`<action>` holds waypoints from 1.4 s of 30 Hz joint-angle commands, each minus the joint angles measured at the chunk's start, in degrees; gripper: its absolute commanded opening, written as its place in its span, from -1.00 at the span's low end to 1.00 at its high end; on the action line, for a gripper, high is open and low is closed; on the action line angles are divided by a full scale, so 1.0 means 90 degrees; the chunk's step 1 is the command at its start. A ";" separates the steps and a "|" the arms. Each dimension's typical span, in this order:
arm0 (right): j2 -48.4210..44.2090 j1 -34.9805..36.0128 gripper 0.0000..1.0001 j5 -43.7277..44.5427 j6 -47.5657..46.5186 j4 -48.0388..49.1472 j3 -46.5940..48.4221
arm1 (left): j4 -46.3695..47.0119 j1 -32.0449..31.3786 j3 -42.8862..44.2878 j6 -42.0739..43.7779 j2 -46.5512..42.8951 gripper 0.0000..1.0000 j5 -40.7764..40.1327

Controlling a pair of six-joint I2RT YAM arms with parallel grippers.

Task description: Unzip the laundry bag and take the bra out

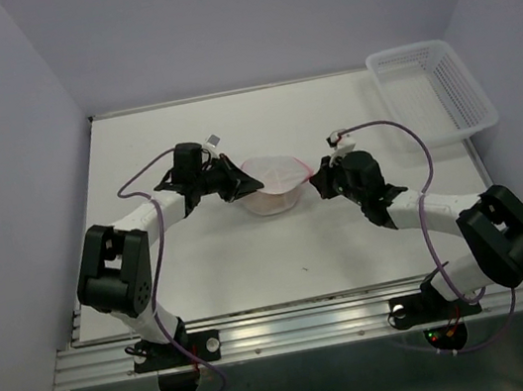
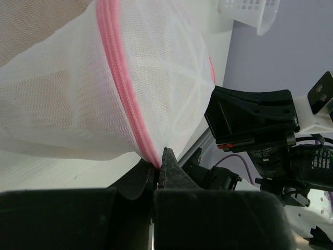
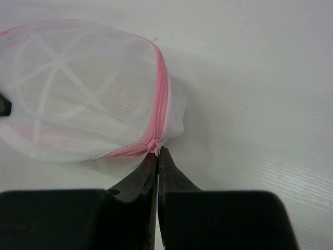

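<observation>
At the left, the left gripper [image 1: 236, 183] had its two black fingers pressed together, pinching the pink zipper rim on the near-left edge of the round white mesh laundry bag [image 1: 274, 184]. The bag sat around the middle of the white table [image 1: 253, 267], stretched between the two arms, with its zipper shut along the stretch that showed. A soft tan-beige fabric bra [image 2: 36, 23] showed dimly through the mesh, inside the bag. On the bag's right edge, the right gripper [image 3: 157, 155] was likewise pinched shut, its tips clamped on the pink zipper band at a small pale tab. Well apart, in the far right corner of the table, stood a white rectangular plastic lattice basket [image 1: 434, 86].
</observation>
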 commanded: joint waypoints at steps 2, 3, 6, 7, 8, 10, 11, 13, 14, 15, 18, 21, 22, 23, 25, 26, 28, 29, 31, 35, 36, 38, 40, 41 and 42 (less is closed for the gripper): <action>-0.0054 -0.0865 -0.99 0.0711 -0.0718 -0.0420 0.0087 | -0.0890 0.0646 0.0249 0.0928 0.0062 -1.00 -0.0053; -0.0025 -0.0865 -0.99 0.0526 -0.0738 -0.0459 0.0107 | -0.1064 0.0685 0.0308 0.0958 0.0111 -1.00 -0.0053; 0.0044 -0.0865 -0.99 0.0077 -0.0816 -0.0596 0.0146 | -0.1085 0.0725 0.0562 0.1056 0.0287 -1.00 -0.0053; 0.0034 -0.0865 -0.99 -0.0061 -0.0884 -0.0635 0.0165 | -0.1221 0.0725 0.0669 0.1124 0.0346 -1.00 -0.0072; -0.0014 -0.0865 -0.99 -0.0246 -0.0817 -0.0665 0.0185 | -0.1319 0.0725 0.0873 0.1211 0.0453 -0.96 -0.0130; -0.0034 -0.0865 -0.99 -0.0858 -0.0651 -0.0821 0.0282 | -0.1494 0.0715 0.1040 0.1251 0.0444 -0.29 -0.0335; -0.0034 -0.0807 -0.99 -0.1008 -0.0553 -0.0889 0.0341 | -0.1505 0.0705 0.1070 0.1261 0.0396 0.10 -0.0394; -0.0044 -0.0544 -0.99 -0.0981 -0.0494 -0.1259 0.0545 | -0.1573 0.0666 0.1100 0.1309 0.0240 0.98 -0.0608; -0.0054 -0.0465 -0.99 -0.0874 -0.0484 -0.1377 0.0614 | -0.1651 0.0608 0.1148 0.1348 0.0055 0.98 -0.0706; -0.0063 -0.0406 -0.99 -0.0805 -0.0445 -0.1629 0.0682 | -0.1729 0.0569 0.1158 0.1417 -0.0053 0.98 -0.0804; -0.0044 -0.0347 -0.99 -0.0989 0.0119 -0.2031 0.0907 | -0.2128 0.0335 0.1168 0.1582 -0.0453 0.98 -0.1573; -0.0073 -0.0172 -0.99 -0.1058 0.0490 -0.2159 0.0976 | -0.2325 0.0013 0.1091 0.1554 -0.0786 0.98 -0.1859; -0.0093 -0.0084 -0.99 -0.1106 0.0560 -0.2188 0.0986 | -0.2326 -0.0085 0.1061 0.1496 -0.0932 0.98 -0.1888; -0.0112 -0.0083 -0.99 -0.1165 0.0648 -0.2217 0.1005 | -0.2316 -0.0183 0.1012 0.1447 -0.0991 0.98 -0.1889; -0.0171 0.0072 -0.99 -0.1126 0.0844 -0.2374 0.1093 | -0.2287 -0.0408 0.0992 0.1379 -0.1108 0.98 -0.1918; -0.0258 0.0073 -0.99 -0.1165 0.0854 -0.2413 0.1112 | -0.2219 -0.0611 0.0905 0.1214 -0.1225 0.98 -0.1928; -0.0356 0.0161 -0.99 -0.1320 0.0961 -0.2413 0.1151 | -0.1850 -0.0866 0.0759 0.1008 -0.1294 0.98 -0.1850; -0.0385 0.0238 -0.99 -0.1389 0.1000 -0.2423 0.1152 | -0.1721 -0.0915 0.0681 0.0852 -0.1275 0.98 -0.1772; -0.0473 0.0297 -0.99 -0.1429 0.1098 -0.2403 0.1181 | -0.1516 -0.1023 0.0553 0.0705 -0.1139 0.98 -0.1713; -0.0581 0.0355 -0.99 -0.1566 0.1108 -0.2423 0.1240 | -0.1203 -0.1237 0.0562 0.0461 -0.0826 0.95 -0.1654; -0.0600 0.0356 -0.99 -0.1576 0.1127 -0.2423 0.1240 | -0.1125 -0.1277 0.0621 0.0441 -0.0739 0.93 -0.1654; -0.0639 0.0356 -0.99 -0.1625 0.1059 -0.2432 0.1259 | -0.1115 -0.1355 0.0767 0.0412 -0.0495 0.89 -0.1674; -0.0678 0.0415 -0.99 -0.1605 0.1001 -0.2442 0.1259 | -0.1008 -0.1443 0.0943 0.0305 -0.0280 0.84 -0.1674; -0.0669 0.0415 -0.99 -0.1586 0.1000 -0.2452 0.1259 | -0.0959 -0.1463 0.1069 0.0265 -0.0221 0.81 -0.1683; -0.0669 0.0415 -0.99 -0.1624 0.0981 -0.2452 0.1278 | -0.0949 -0.1511 0.1138 0.0226 -0.0152 0.80 -0.1684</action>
